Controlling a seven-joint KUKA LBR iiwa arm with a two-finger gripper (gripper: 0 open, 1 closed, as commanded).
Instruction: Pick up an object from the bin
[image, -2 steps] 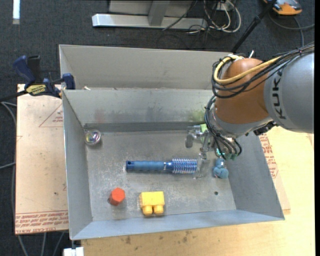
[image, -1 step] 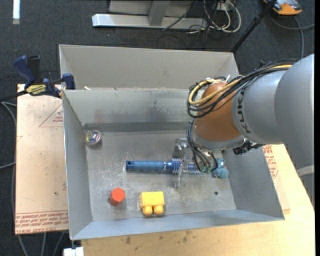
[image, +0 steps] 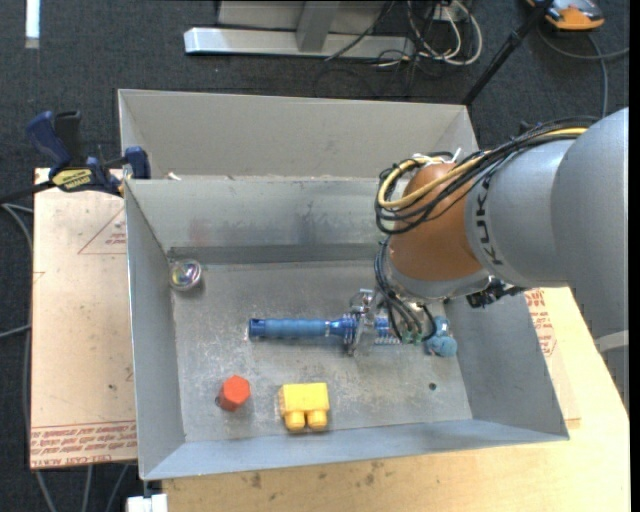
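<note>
My gripper (image: 368, 322) is low in the bin, right of the middle, under the arm's orange cover. A long blue stick-shaped tool (image: 292, 328) lies flat on the bin floor, its right end right at the gripper. Whether the gripper has hold of that end cannot be told. A small light-blue piece (image: 441, 346) lies just right of the gripper on the floor.
A yellow block (image: 304, 406) and a small red cylinder (image: 234, 392) sit near the front wall, left of the gripper. A shiny round ball (image: 185, 275) rests in the back left corner. The arm and its cables hang over the bin's right side.
</note>
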